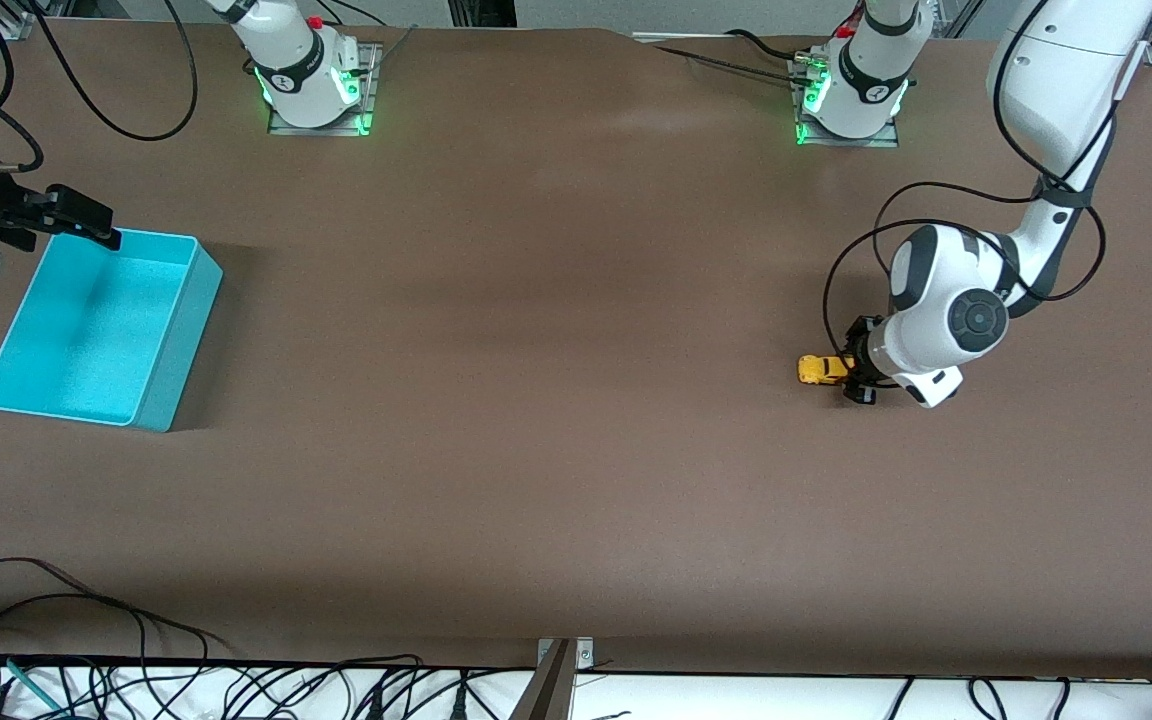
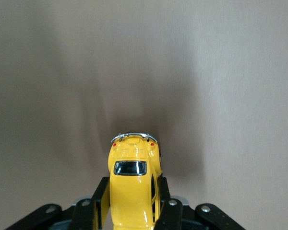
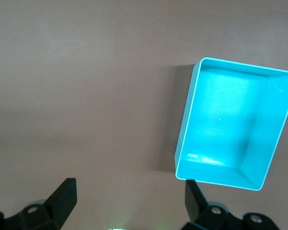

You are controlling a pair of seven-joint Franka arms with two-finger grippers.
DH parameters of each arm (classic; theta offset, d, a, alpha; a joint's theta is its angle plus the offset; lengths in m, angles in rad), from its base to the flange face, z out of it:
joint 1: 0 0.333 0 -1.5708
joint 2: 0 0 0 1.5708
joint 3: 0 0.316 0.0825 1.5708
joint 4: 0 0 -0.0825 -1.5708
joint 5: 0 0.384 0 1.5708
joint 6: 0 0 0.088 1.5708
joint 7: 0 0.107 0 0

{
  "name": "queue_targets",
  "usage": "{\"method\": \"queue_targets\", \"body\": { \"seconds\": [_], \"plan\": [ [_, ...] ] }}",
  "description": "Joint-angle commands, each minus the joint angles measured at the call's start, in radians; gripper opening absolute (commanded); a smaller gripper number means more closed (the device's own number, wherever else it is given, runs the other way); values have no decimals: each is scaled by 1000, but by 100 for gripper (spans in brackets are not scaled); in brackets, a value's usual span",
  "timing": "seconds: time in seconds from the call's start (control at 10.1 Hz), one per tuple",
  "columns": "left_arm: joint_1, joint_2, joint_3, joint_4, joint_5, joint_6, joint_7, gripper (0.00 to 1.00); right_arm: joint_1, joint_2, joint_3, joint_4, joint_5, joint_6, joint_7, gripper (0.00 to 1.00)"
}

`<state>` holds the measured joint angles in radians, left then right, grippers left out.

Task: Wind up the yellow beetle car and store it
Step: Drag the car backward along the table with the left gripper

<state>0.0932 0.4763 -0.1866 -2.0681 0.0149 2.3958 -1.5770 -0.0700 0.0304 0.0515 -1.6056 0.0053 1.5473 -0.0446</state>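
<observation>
Nearest the front camera you have a tangle of black cables along the table's edge. Your left hand is down low at the left arm's end of the table, its fingers closed tight on the flanks of the yellow beetle car; in the left wrist view the car juts straight out from between them, its long axis in line with the hand's reach. The end with the chrome bumper, two small red lights and a dark window points away from the hand, toward the right arm's end of the table; whether the wheels touch the surface you cannot tell. No brand, label or lettering can be read on the car. Your right hand hangs at the rim of the turquoise bin at the right arm's end, waiting, its fingers spread wide with nothing between them. The bin sits well apart from the car.
</observation>
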Motion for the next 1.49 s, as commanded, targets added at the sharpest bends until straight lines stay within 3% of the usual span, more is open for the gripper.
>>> {"method": "queue_targets", "body": {
  "seconds": [0.0, 0.4, 1.39],
  "plan": [
    [55, 53, 9, 5, 42, 51, 57, 0, -5, 9, -1, 29, 19, -23, -6, 100],
    [131, 103, 16, 29, 164, 56, 55, 0, -5, 8, 1, 29, 21, -23, -8, 100],
    [189, 127, 18, 55, 229, 56, 55, 0, -4, 8, 2, 29, 21, -23, -8, 100]
  ]
}}
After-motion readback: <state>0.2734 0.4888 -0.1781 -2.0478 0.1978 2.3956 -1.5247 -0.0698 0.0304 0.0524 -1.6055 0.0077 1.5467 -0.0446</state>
